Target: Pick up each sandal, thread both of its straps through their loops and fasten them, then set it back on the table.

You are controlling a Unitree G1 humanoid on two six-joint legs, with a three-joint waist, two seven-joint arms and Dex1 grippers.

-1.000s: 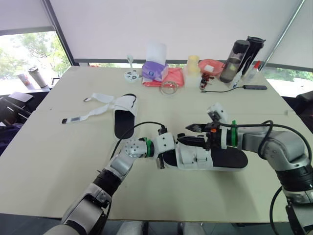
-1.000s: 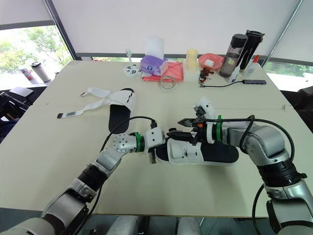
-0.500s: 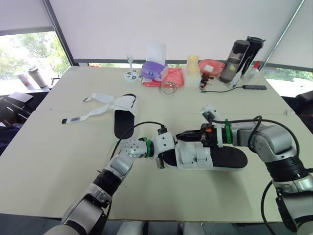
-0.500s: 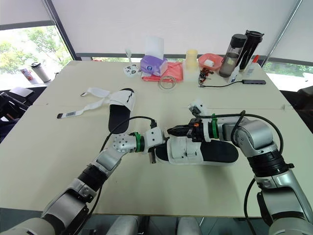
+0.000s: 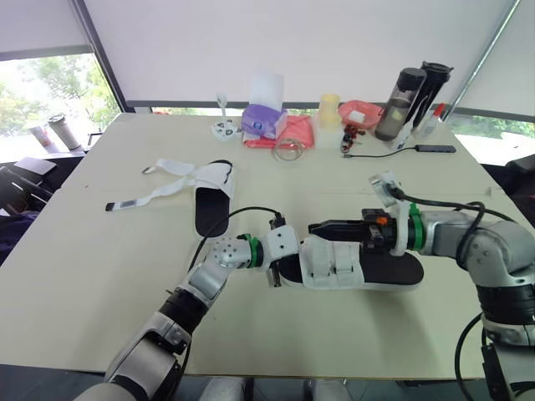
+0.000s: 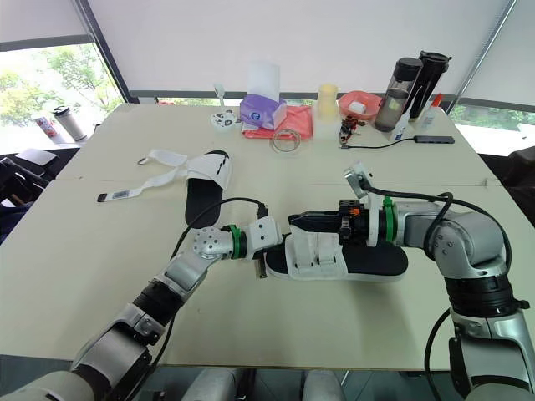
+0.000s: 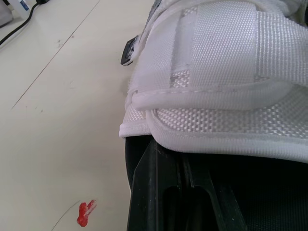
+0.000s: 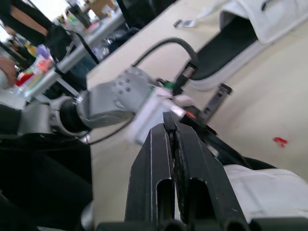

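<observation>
Right tool (image 5: 318, 225), previously open, is being held closed, empty, over near sandal (image 5: 384, 271); straps (image 5: 334, 266) are being judged fastened.

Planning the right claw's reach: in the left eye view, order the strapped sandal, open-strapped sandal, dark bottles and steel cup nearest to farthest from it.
1. Strapped sandal, directly by the right claw.
2. Open-strapped sandal, to its left.
3. Dark bottles, far edge of the table.
4. Steel cup, off its far-left corner.
</observation>
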